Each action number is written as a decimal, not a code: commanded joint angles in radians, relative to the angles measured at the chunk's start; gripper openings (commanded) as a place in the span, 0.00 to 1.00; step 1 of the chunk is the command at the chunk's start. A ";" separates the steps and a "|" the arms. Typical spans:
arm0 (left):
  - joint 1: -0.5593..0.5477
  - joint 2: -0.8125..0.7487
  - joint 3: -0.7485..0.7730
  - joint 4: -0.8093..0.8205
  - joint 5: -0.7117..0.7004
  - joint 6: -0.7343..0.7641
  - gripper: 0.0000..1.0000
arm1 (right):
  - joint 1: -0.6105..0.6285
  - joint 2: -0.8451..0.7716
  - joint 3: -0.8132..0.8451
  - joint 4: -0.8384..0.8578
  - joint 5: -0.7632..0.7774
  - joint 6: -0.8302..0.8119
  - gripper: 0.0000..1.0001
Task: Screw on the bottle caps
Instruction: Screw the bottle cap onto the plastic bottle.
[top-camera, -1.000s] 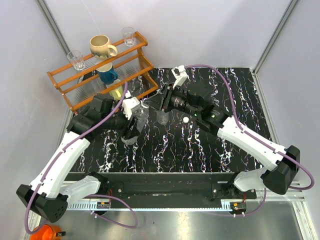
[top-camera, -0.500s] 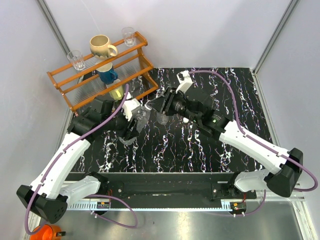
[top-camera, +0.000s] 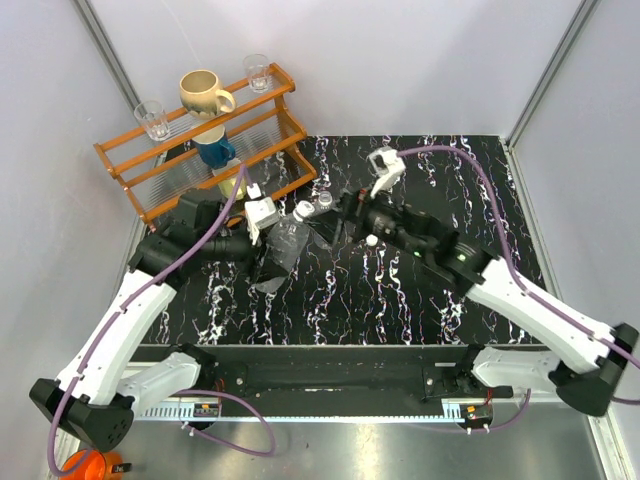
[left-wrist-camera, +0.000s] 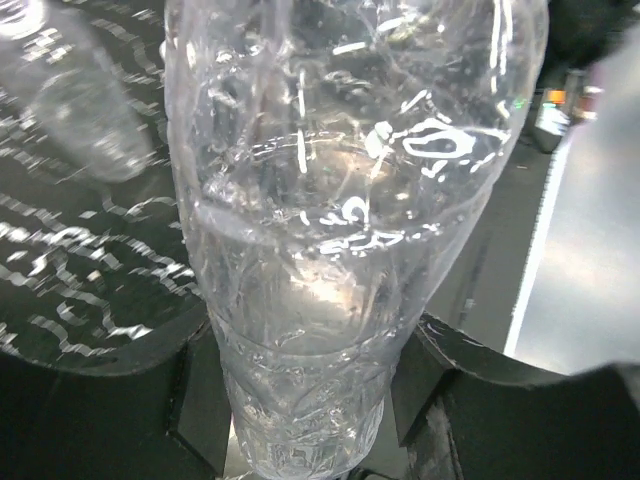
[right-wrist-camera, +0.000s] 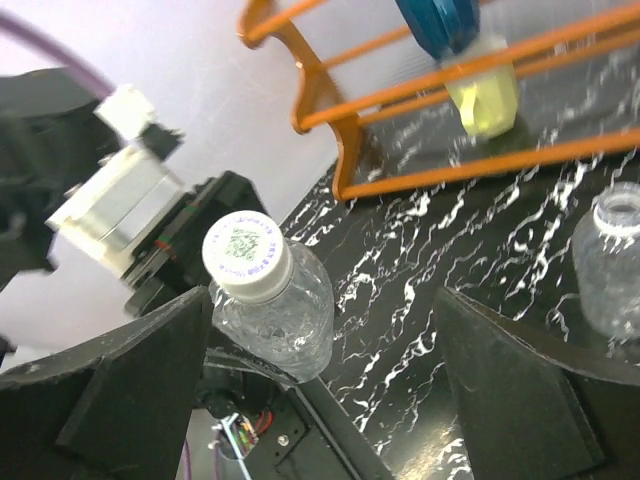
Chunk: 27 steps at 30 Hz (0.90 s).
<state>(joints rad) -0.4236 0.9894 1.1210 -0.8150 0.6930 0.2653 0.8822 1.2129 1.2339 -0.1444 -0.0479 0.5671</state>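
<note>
- One capped bottle (right-wrist-camera: 285, 320) is held tilted off the table (top-camera: 330, 290), its cap (right-wrist-camera: 247, 256) seated on the neck; how tightly it is threaded cannot be told.
- The ribbed body is clenched by the left gripper (left-wrist-camera: 305, 390), apparently so that the neck is steadied and presented towards the other arm.
- The right gripper (right-wrist-camera: 322, 310) is spread wide with nothing between its fingers. The cap lies just ahead of them, which suggests a twist has been released.
- In the top view, an open bottle (top-camera: 325, 203) is seen standing at about one o'clock from the held one, its neck still bare.
- A loose cap (top-camera: 371, 240) rests on the table at about four o'clock from that open bottle, close under the right arm and presumably meant for it.
- An orange rack (top-camera: 200, 150) stands at eleven o'clock, well clear of the work.
</note>
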 joint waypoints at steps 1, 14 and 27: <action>-0.001 -0.014 0.039 0.011 0.348 0.034 0.00 | 0.006 -0.188 -0.086 0.132 -0.084 -0.248 1.00; 0.000 0.023 0.059 -0.101 0.790 0.124 0.00 | -0.078 -0.225 -0.110 0.408 -0.683 -0.363 0.84; 0.002 0.023 0.045 -0.105 0.850 0.129 0.00 | -0.207 0.078 -0.068 1.256 -1.053 0.284 0.72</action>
<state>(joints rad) -0.4240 1.0119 1.1385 -0.9432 1.4357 0.3538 0.6735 1.2377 1.1053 0.7528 -0.9649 0.6231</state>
